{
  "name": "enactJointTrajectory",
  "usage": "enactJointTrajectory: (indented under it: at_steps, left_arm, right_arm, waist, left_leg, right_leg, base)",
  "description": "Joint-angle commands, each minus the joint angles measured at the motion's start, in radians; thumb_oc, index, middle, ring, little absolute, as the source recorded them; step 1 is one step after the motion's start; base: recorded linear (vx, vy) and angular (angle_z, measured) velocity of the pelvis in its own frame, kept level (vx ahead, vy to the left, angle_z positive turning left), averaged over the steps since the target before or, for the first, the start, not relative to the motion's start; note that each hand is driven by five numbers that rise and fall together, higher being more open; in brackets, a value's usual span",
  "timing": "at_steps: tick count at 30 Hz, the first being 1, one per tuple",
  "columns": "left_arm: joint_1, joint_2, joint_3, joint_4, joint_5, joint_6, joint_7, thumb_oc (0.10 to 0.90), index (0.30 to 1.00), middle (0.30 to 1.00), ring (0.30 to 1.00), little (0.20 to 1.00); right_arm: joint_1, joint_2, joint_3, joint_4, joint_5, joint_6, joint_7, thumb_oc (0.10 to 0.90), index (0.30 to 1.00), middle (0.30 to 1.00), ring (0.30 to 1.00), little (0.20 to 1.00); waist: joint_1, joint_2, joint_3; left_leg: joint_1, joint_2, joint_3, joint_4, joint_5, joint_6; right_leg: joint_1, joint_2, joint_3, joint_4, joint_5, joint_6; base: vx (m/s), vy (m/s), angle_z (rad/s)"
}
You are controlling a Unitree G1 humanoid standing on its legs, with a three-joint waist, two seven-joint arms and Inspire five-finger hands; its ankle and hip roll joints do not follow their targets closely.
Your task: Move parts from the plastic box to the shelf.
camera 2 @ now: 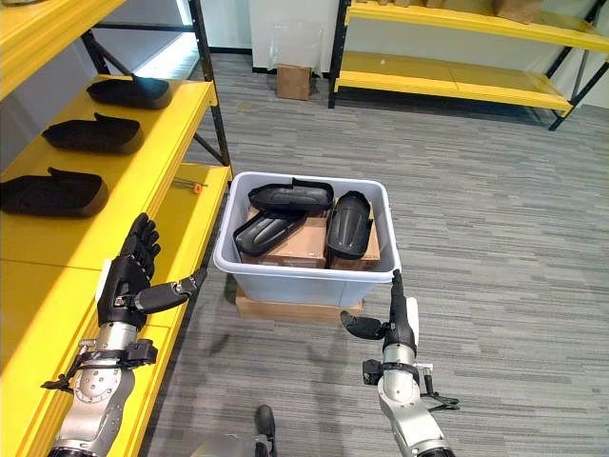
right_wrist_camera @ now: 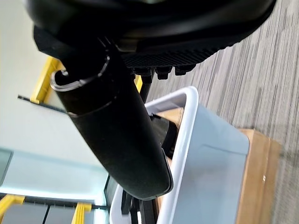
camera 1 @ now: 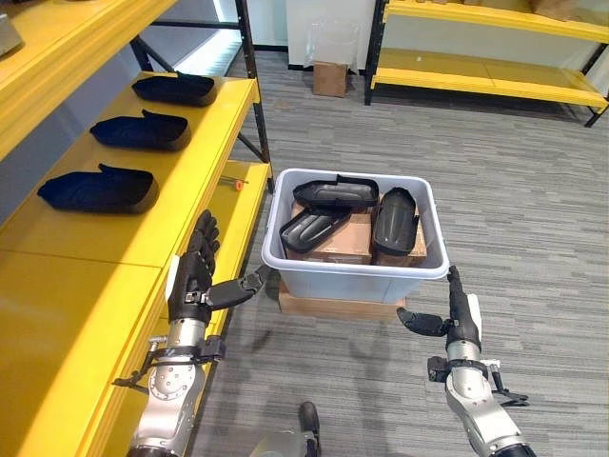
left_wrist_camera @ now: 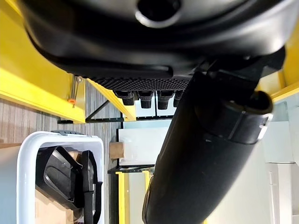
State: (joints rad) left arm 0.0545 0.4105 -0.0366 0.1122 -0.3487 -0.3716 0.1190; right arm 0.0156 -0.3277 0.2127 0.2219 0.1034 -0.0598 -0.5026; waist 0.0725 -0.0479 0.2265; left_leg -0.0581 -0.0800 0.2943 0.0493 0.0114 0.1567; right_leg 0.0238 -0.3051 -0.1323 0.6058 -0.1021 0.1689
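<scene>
My left hand (camera 1: 195, 271) hovers with fingers straight at the shelf's (camera 1: 114, 249) front edge, empty. My right hand (camera 1: 459, 316), fingers straight and empty too, hangs just beside the box's (camera 1: 354, 271) front right corner. Three parts (camera 1: 395, 221) lie inside it; three more (camera 1: 100, 188) sit on the shelf.

Cardboard boxes (camera 1: 344, 238) under parts (camera 1: 394, 221) mostly hidden; nearest shelf part (camera 2: 49, 194) cropped.

You see two silver-grey metal forearms, each ending in a dark hand: the left hand (camera 1: 195, 271) and the right hand (camera 1: 457, 319). Each hand carries a white panel along its side, black jointed fingers, and a black clamp collar at the wrist with small screws.
</scene>
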Motion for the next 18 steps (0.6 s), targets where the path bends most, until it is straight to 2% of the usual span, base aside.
enactJointTrajectory:
  at_steps: [1, 2, 3, 4, 6, 7, 10, 12, 16, 18]
  left_arm:
    - [-0.034, 0.036, -0.003, -0.089, -0.027, -0.063, -0.005, 0.9, 1.0, 1.0, 1.0, 1.0]
    - [-0.036, 0.025, -0.007, -0.077, -0.059, -0.04, -0.009, 0.9, 1.0, 1.0, 1.0, 1.0]
    - [-0.044, 0.016, -0.015, -0.05, -0.063, -0.033, -0.003, 0.9, 1.0, 1.0, 1.0, 1.0]
    - [-0.048, 0.013, -0.019, -0.039, -0.061, -0.035, -0.001, 0.9, 1.0, 1.0, 1.0, 1.0]
    - [-0.063, 0.002, -0.029, 0.002, -0.074, -0.029, -0.007, 0.9, 1.0, 1.0, 1.0, 1.0]
    - [-0.063, -0.004, -0.043, 0.001, -0.062, -0.031, -0.016, 0.9, 1.0, 1.0, 1.0, 1.0]
    - [-0.066, -0.008, -0.075, -0.004, -0.047, -0.03, -0.024, 0.9, 1.0, 1.0, 1.0, 1.0]
    - [-0.067, -0.01, -0.122, -0.015, -0.031, -0.031, -0.015, 0.9, 1.0, 1.0, 1.0, 1.0]
    - [-0.088, -0.027, -0.168, -0.004, -0.007, -0.007, -0.005, 0.9, 1.0, 1.0, 1.0, 1.0]
    - [-0.085, -0.028, -0.157, -0.014, -0.007, 0.008, 0.01, 0.9, 1.0, 1.0, 1.0, 1.0]
  right_arm:
    - [-0.069, -0.037, -0.038, -0.058, -0.083, -0.077, -0.026, 0.9, 1.0, 1.0, 1.0, 1.0]
    - [-0.08, -0.048, -0.028, -0.052, -0.099, -0.087, 0.0, 0.9, 1.0, 1.0, 1.0, 1.0]
    - [-0.089, -0.057, -0.008, -0.052, -0.103, -0.1, 0.0, 0.9, 1.0, 1.0, 1.0, 1.0]
    - [-0.092, -0.059, -0.002, -0.053, -0.103, -0.103, -0.001, 0.9, 1.0, 1.0, 1.0, 1.0]
    - [-0.1, -0.065, 0.02, -0.077, -0.096, -0.119, 0.001, 0.9, 1.0, 1.0, 1.0, 1.0]
    - [-0.106, -0.069, 0.024, -0.091, -0.102, -0.126, 0.007, 0.9, 1.0, 1.0, 1.0, 1.0]
    - [-0.114, -0.069, 0.028, -0.099, -0.108, -0.11, 0.003, 0.9, 1.0, 1.0, 1.0, 1.0]
    - [-0.129, -0.064, 0.031, -0.09, -0.108, -0.084, 0.006, 0.9, 1.0, 1.0, 1.0, 1.0]
    - [-0.125, -0.065, 0.059, -0.084, -0.104, -0.057, 0.019, 0.9, 1.0, 1.0, 1.0, 1.0]
    - [-0.117, -0.063, 0.077, -0.089, -0.11, -0.044, 0.046, 0.9, 1.0, 1.0, 1.0, 1.0]
  waist:
    - [-0.003, -0.002, -0.104]
    - [-0.022, 0.0, -0.093]
    - [-0.042, 0.009, -0.084]
    - [-0.047, 0.013, -0.084]
    - [-0.072, 0.004, -0.074]
    - [-0.089, -0.006, -0.068]
    - [-0.097, -0.005, -0.063]
    - [-0.101, 0.002, -0.06]
    - [-0.122, -0.012, -0.081]
    - [-0.135, -0.007, -0.09]
  left_leg:
    - [0.028, 0.032, -0.068, 0.027, -0.088, -0.027]
    - [0.063, 0.028, -0.084, 0.021, -0.094, -0.03]
    - [0.103, 0.033, -0.104, 0.009, -0.1, -0.037]
    - [0.11, 0.037, -0.108, 0.005, -0.1, -0.04]
    - [0.17, 0.041, -0.127, -0.022, -0.122, -0.061]
    - [0.206, 0.047, -0.144, -0.034, -0.145, -0.082]
    - [0.238, 0.064, -0.162, -0.042, -0.168, -0.101]
    - [0.276, 0.093, -0.172, -0.052, -0.186, -0.12]
    - [0.316, 0.097, -0.225, -0.062, -0.205, -0.135]
    - [0.34, 0.111, -0.219, -0.067, -0.201, -0.144]
  right_leg:
    - [0.035, 0.144, -0.072, 0.065, 0.186, -0.016]
    - [-0.035, 0.196, -0.066, 0.037, 0.161, -0.026]
    - [-0.103, 0.218, -0.065, 0.005, 0.125, -0.043]
    - [-0.118, 0.222, -0.067, -0.014, 0.121, -0.049]
    - [-0.177, 0.164, -0.075, -0.228, 0.159, -0.054]
    - [-0.199, 0.114, -0.045, -0.396, 0.233, -0.031]
    - [-0.202, 0.068, -0.013, -0.548, 0.307, -0.005]
    - [-0.2, 0.05, 0.002, -0.629, 0.343, 0.012]
    - [-0.149, 0.089, 0.069, -0.654, 0.349, 0.022]
    - [-0.149, 0.121, 0.066, -0.609, 0.299, 0.014]
  base:
    - [0.1, 0.05, -0.2]
    - [0.12, 0.028, -0.07]
    - [0.11, 0.017, 0.0]
    - [0.16, -0.051, 0.03]
    - [0.25, -0.164, 0.33]
    - [0.25, -0.199, 0.39]
    - [0.2, -0.171, 0.26]
    - [0.26, -0.25, 0.51]
    - [0.35, -0.327, 0.71]
    - [0.36, -0.351, 0.66]
